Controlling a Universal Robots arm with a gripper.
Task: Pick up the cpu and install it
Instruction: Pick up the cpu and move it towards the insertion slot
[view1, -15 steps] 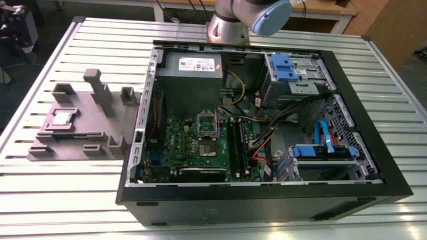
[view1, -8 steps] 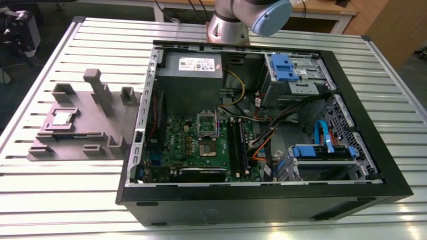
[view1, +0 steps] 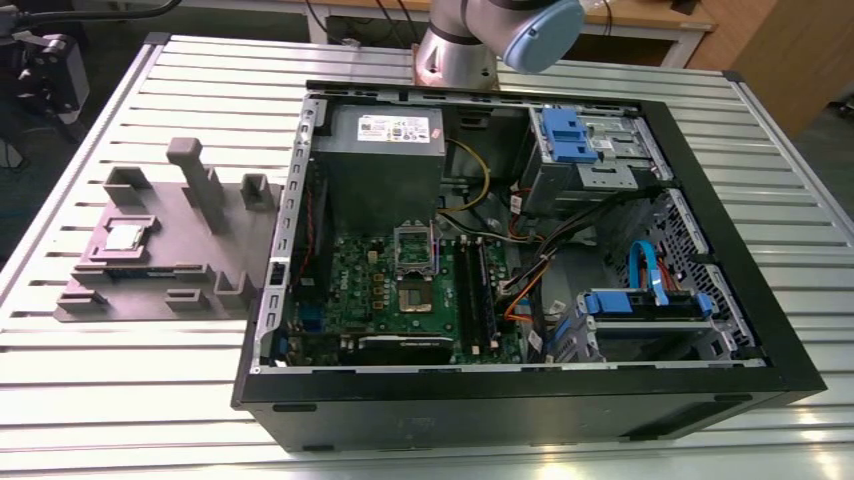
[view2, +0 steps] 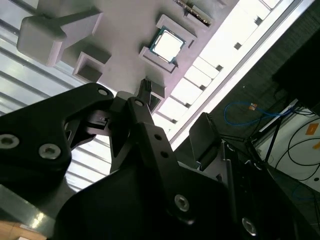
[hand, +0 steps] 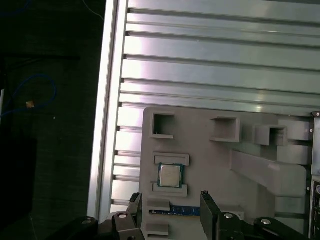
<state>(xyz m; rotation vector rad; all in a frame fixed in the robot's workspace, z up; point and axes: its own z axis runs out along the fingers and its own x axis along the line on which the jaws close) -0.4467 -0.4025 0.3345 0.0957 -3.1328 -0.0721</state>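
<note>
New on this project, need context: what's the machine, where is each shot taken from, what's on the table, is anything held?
One robot arm stands at a slatted metal table. The exterior view comes from a camera off the arm; both wrist views ride on the arm and look past its black fingers. On the table are an open computer case with its motherboard, and a grey fixture tray. The cpu lies in a recess of that tray. The fingers are open near it and hold nothing.

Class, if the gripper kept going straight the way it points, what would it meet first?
Probably the grey holder tray, close beside the cpu; the open gripper aims there, though depth is unclear.
</note>
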